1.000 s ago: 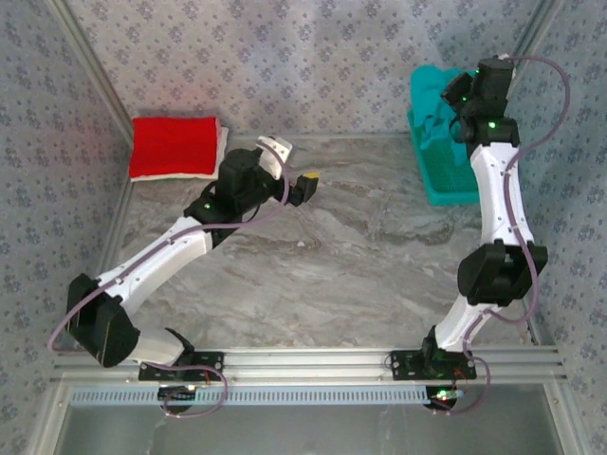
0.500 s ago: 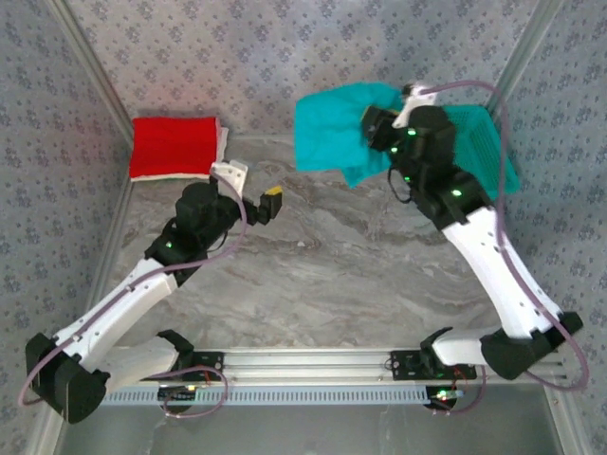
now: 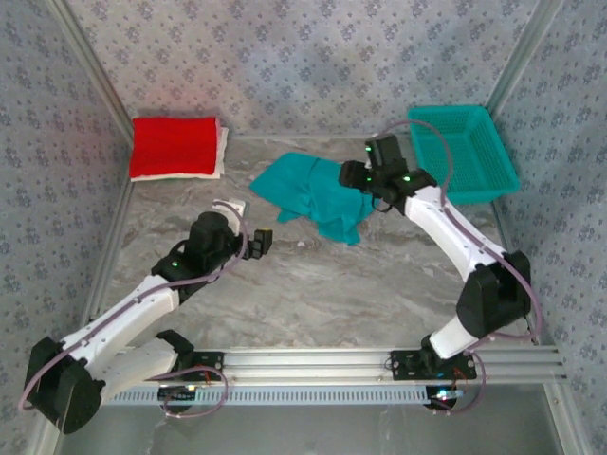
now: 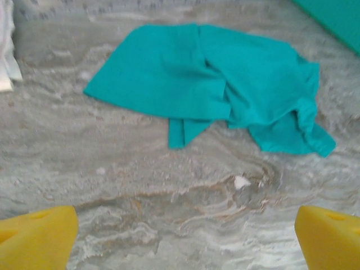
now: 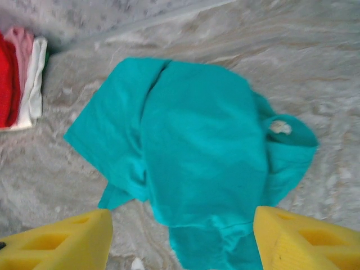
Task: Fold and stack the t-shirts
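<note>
A teal shirt [image 3: 308, 192] is lying crumpled at the upper centre of the desk [image 3: 332, 294], right of the folded red shirt [image 3: 173, 145]. The left claw [image 3: 258, 242] and right claw [image 3: 358, 177] are hanging spread and empty. The shirt is looking limp and light, likely best pinched at a flat corner.

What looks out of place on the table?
The teal t-shirt lies crumpled and bunched mid-table, edges doubled over, not spread flat. The red folded shirt at the far left looks neat. Nothing else stands out.
</note>
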`<control>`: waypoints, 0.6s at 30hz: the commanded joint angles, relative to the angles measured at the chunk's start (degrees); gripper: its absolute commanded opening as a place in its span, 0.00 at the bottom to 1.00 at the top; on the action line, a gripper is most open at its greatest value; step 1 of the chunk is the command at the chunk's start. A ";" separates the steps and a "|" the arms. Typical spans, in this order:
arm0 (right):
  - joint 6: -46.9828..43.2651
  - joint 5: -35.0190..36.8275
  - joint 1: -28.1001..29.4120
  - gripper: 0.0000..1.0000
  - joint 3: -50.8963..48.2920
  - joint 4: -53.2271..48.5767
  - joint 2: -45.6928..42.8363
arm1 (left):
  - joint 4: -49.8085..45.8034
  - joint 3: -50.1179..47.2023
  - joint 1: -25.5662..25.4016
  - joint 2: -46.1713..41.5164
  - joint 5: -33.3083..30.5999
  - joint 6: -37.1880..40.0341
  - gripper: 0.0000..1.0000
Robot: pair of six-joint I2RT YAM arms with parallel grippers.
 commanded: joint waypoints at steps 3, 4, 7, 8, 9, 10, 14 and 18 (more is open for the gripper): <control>-0.15 -3.38 -4.39 0.69 -8.57 3.44 -0.83 | 7.74 0.25 -0.67 9.00 6.72 -1.33 0.90; -0.14 -3.96 -4.59 0.69 -10.24 3.48 -0.62 | 9.27 1.00 -1.57 11.39 7.29 -1.68 0.89; -0.96 -7.19 -4.27 0.69 -12.33 4.20 0.52 | 12.92 3.28 -5.77 17.98 6.86 0.83 0.88; -1.28 -8.22 -3.74 0.69 -12.84 4.31 1.30 | 13.62 3.92 -6.63 19.96 6.43 1.49 0.85; -1.75 -8.56 -3.02 0.69 -13.12 4.39 2.20 | 14.77 4.02 -6.74 21.35 6.61 1.23 0.81; -2.55 -8.55 -1.84 0.69 -13.31 4.47 3.22 | 17.27 3.31 -6.58 22.33 6.26 0.33 0.80; -3.40 -6.73 2.46 0.69 -13.32 4.56 7.34 | 24.25 0.41 -0.87 22.54 5.36 -6.05 0.80; -3.20 -4.70 5.88 0.67 -11.71 5.73 12.34 | 20.63 3.57 6.97 24.72 6.91 -7.00 0.81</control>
